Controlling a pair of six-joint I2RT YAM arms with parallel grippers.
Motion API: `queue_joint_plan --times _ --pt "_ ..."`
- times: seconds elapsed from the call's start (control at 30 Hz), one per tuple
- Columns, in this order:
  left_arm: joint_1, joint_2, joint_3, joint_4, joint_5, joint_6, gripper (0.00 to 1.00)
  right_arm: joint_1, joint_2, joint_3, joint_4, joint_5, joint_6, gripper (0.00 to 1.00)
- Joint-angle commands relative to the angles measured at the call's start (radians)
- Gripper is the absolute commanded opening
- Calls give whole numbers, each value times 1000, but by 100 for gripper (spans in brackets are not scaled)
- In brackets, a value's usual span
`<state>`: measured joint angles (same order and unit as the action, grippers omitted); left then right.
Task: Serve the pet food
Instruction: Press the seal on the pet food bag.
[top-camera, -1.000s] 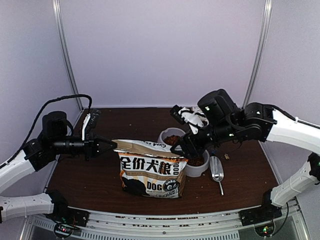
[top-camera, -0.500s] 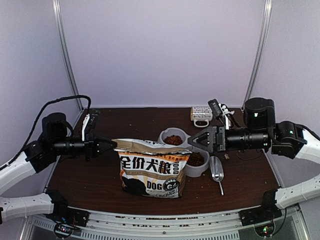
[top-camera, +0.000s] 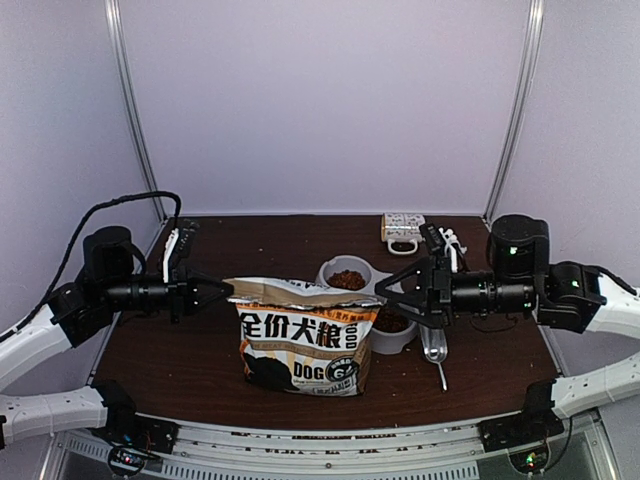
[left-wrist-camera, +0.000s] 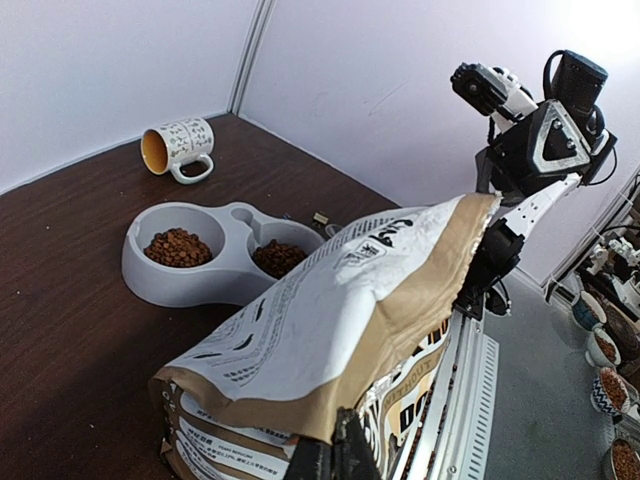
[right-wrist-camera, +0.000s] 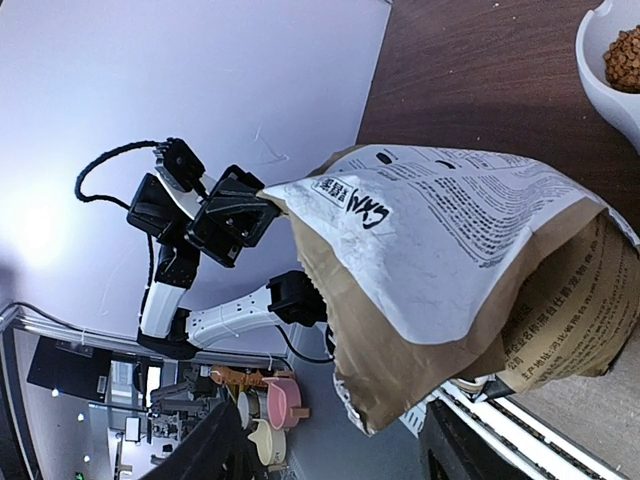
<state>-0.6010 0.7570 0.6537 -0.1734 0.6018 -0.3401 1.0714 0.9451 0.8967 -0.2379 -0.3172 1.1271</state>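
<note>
Pet food (top-camera: 347, 279) fills both cups of the grey double bowl (top-camera: 362, 264); it also shows as brown kibble (left-wrist-camera: 178, 247) in the left wrist view. In front of the bowl stands the printed "DOG" bag (top-camera: 303, 345). My left gripper (top-camera: 222, 292) is shut on the bag's top left corner, and its fingertips (left-wrist-camera: 335, 460) pinch the tan flap (left-wrist-camera: 400, 310). To the right of the bag's top my right gripper (top-camera: 386, 298) is open. Its dark fingers (right-wrist-camera: 215, 440) frame the bag's open mouth (right-wrist-camera: 390, 330) without touching it.
A metal scoop (top-camera: 434, 340) lies on the table right of the bowl, under the right gripper. A patterned mug (top-camera: 403, 228) lies on its side at the back. The table's front edge and metal rail (top-camera: 330, 430) run just before the bag.
The right arm pulled back from over the bowl to the right, then its gripper turned and came level with the bag's right top edge. Left gripper and bag stayed still.
</note>
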Motion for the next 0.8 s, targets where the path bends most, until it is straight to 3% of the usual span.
queue_joint_plan --times 0.0,0.57,0.77 --pt "14 -30 0 100 -17 18 0 6 -55 4 -75 45 44 61" --pt "13 -31 4 93 -5 33 0 33 87 -21 138 -91 159 54" --pt "13 -34 2 92 -4 36 0 31 102 -20 139 -59 165 61"
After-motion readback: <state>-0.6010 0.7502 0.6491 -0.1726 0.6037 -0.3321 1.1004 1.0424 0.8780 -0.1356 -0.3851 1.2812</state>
